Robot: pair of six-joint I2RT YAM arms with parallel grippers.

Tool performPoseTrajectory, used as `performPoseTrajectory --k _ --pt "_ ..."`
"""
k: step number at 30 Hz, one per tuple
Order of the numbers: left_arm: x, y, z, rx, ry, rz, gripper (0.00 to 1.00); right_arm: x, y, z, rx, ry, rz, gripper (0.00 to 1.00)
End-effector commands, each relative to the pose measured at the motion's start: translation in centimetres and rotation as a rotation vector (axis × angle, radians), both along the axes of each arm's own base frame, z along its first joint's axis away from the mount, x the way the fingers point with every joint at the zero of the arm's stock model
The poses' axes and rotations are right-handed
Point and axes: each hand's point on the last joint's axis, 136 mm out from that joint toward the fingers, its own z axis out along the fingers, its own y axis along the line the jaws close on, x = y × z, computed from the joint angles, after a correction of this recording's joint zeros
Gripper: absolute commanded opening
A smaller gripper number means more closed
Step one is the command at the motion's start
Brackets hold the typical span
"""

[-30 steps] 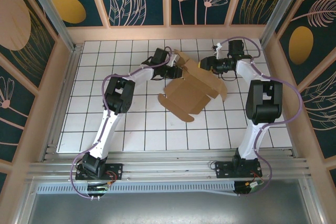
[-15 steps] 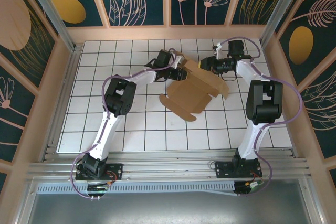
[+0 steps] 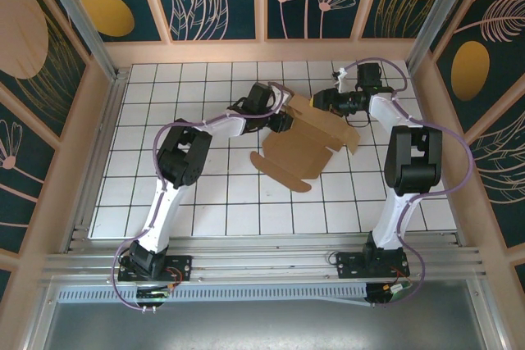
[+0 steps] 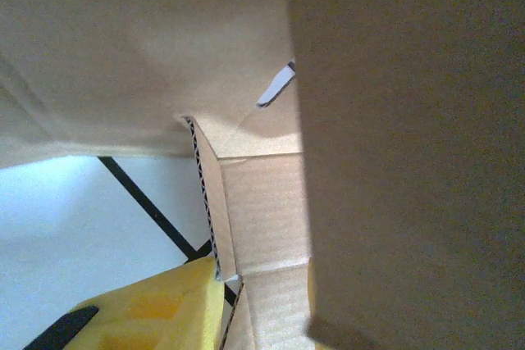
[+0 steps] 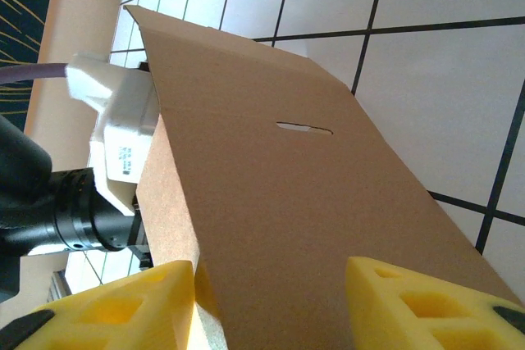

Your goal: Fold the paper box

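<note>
Paper box (image 3: pixel 305 152), part-folded, lay near the centre of the surface (image 3: pixel 156 194), toward 1 o'clock. Right pincer (image 3: pixel 320 103) stood half-wide at the 12 o'clock flap, jaws flanking the panel, apparently not pinching it. Left pincer (image 3: pixel 284 120) was tucked against the 10 o'clock wall, its spread hidden by cardboard. Judged best practice: brace one wall steadily while the other turns along its crease

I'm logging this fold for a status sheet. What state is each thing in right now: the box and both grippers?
paper box: partly folded, rear panels raised, front flaps lying flat.
left gripper: against the box's left side; one jaw hidden by cardboard, state unclear.
right gripper: jaws open, a raised panel between them.
</note>
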Motion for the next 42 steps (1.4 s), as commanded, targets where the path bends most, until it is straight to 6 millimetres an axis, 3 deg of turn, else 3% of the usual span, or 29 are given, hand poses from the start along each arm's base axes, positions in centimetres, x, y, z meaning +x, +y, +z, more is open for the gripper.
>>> performPoseTrajectory --k 1,7,18,28,32,35,42 --pt "0.3 -2.2 5.7 -0.108 -0.150 -0.071 0.33 -0.6 -0.4 -1.7 -0.050 0.049 -0.034 0.51" --pt "0.2 -3.1 4.0 -0.106 -0.090 -0.086 0.30 -0.9 -0.4 -1.9 -0.051 0.054 -0.029 0.51" --pt "-2.0 -5.1 3.7 -0.134 -0.114 -0.219 0.17 -1.1 -0.3 -2.2 -0.043 0.064 -0.028 0.51" --pt "-3.8 -6.4 1.8 -0.136 -0.074 -0.287 0.25 -1.4 -0.3 -2.5 -0.042 0.075 -0.028 0.51" --pt "-4.0 -6.3 2.7 -0.152 -0.087 -0.292 0.27 -1.3 -0.4 -2.5 -0.042 0.073 -0.032 0.50" --pt "-3.9 -6.0 4.6 -0.156 -0.128 -0.274 0.33 -1.2 -0.4 -2.4 -0.050 0.070 -0.035 0.50" --pt "-2.5 -2.5 8.2 -0.054 -0.264 -0.103 0.44 -0.7 -1.4 -2.1 -0.084 0.065 -0.075 0.50"
